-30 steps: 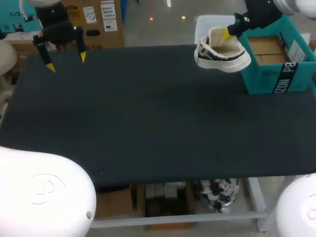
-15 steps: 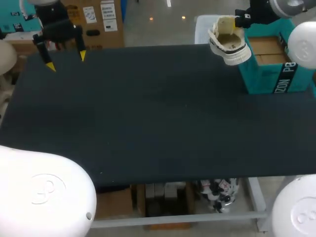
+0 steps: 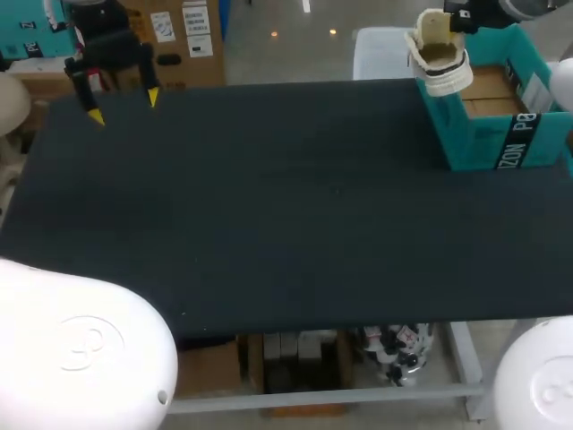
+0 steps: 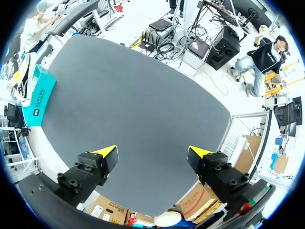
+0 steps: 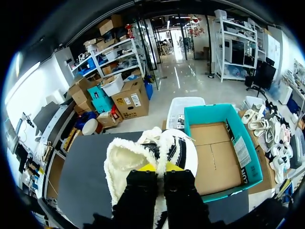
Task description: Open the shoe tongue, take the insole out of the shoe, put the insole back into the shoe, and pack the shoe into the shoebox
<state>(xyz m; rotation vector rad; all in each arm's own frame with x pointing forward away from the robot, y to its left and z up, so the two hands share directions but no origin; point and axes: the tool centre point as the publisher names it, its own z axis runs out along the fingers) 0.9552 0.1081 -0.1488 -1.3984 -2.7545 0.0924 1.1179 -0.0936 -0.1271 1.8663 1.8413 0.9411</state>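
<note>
1. Tool state: your right gripper (image 5: 159,168) is clenched on the shoe (image 3: 439,54). Both yellow tips pinch the fleece collar at the shoe's mouth.
2. Location of the shoe: it hangs in the air, clear of the table (image 3: 269,206), at the far right corner. It sits right at the shoebox's (image 3: 501,134) left wall, the wall that faces the middle of the table.
3. Deciding relation: in the right wrist view the open cardboard floor of the shoebox lies just beside the shoe, not under it. You have the shoe at the wall, not above the floor. The coming move, as I judge it, must shift the shoe sideways over that wall, away from the table's middle, before it goes down.
4. Long axis: the shoe hangs steeply, mouth up and sole low. From the head view its length appears nearer upright than flat, though I cannot tell the exact tilt. It needs laying down along the shoebox's longer side to fit.
5. Nearer arm: the right arm alone is at the shoebox. Your left gripper (image 3: 124,106) hangs released, fingers wide apart and holding nothing, above the table's far left corner, well apart from both shoe and shoebox.
6. Risk: lowering from here could catch the sole on the wall's rim.
</note>
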